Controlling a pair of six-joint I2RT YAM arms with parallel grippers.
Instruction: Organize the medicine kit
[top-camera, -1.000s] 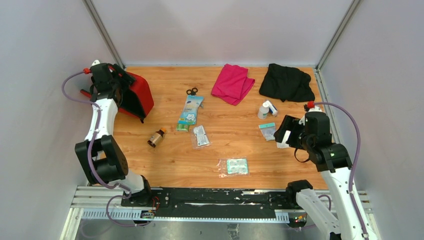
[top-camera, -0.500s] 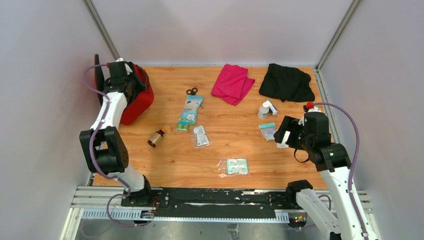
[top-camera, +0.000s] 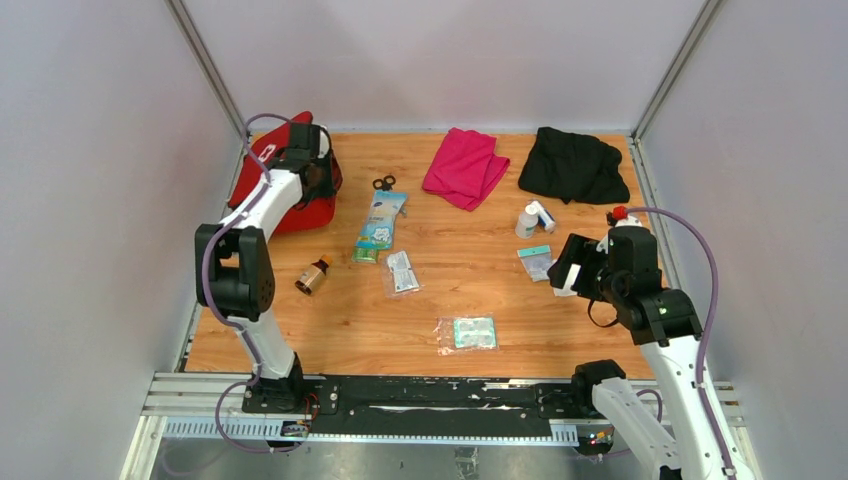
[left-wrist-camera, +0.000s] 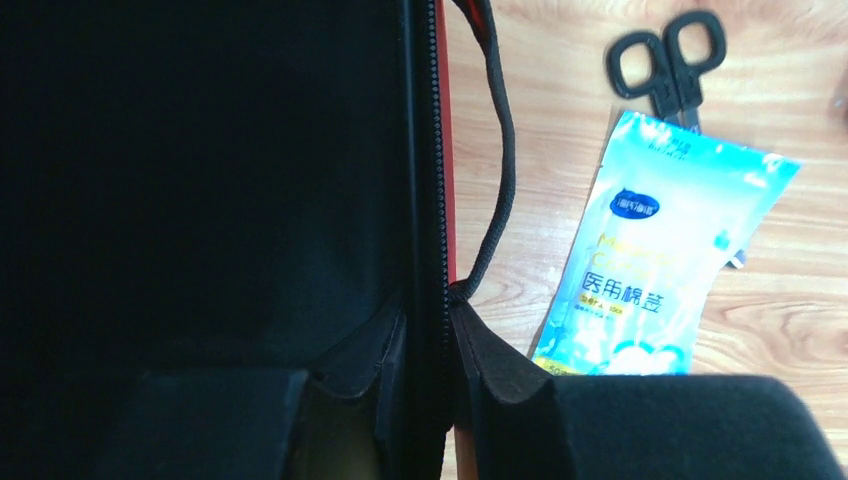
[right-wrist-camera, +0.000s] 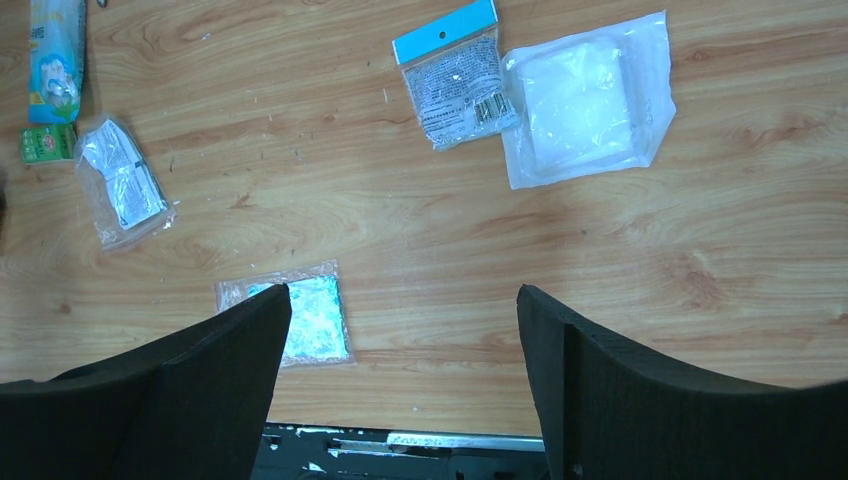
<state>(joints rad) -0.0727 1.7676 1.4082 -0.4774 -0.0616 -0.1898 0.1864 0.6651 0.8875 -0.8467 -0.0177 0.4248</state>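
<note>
Top external: medicine kit (top-camera: 308, 212) seemingly half-hidden.

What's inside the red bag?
The left wrist view looks into the medicine kit. Only its black lining and the zipper show. It is too dark in there to tell whether anything lies inside.
</note>
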